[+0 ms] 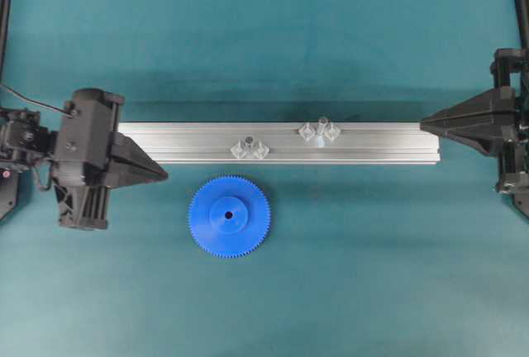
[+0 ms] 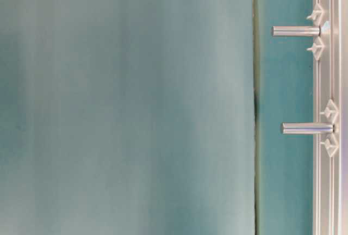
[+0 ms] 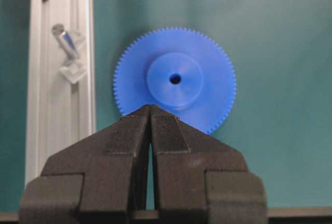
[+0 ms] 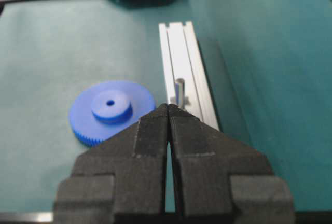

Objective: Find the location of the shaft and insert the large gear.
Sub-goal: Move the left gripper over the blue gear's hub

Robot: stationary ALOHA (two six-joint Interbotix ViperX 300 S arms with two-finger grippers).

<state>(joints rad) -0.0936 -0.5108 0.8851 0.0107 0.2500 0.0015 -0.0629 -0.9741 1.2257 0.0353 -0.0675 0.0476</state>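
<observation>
just below the aluminium rail [image 1: 281, 142] lies the large gear [image 1: 229, 216], flat. shaft [image 1: 322, 124] stands on the rail. left gripper [image 1: 164, 176] and right gripper [image 1: 423, 124] both pressed together, empty.

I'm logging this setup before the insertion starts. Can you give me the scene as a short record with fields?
large gear: flat on the teal mat, hub up, in front of the rail, untouched
rail: aluminium, lying between the arms
shaft: upright on rail, between spaced clear mounts
other pin: dark-topped, close-set mounts
left gripper: fingers shut, empty, beside the gear
right gripper: shut, empty, at rail's end
</observation>
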